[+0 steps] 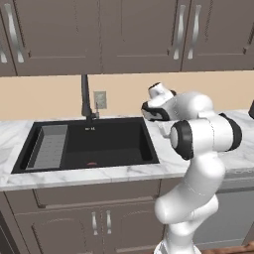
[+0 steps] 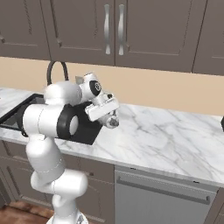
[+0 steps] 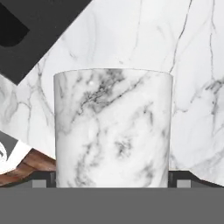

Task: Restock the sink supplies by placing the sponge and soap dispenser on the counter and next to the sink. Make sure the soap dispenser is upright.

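clearly the tool hangs over the desk just right of the sink, pinching a marbled grey-white bottle that looks like the soap dispenser, probably so it lands upright beside the basin; the sink holds a grey ribbed tray with nothing in it; no sponge that i can spot.

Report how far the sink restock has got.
Done: nothing visible yet; no sponge or dispenser sits on the counter beside the sink. In hand: the claw holds a marble-patterned cylinder, apparently the soap dispenser, above the counter right of the sink. Left: set it upright, then fetch the sponge.
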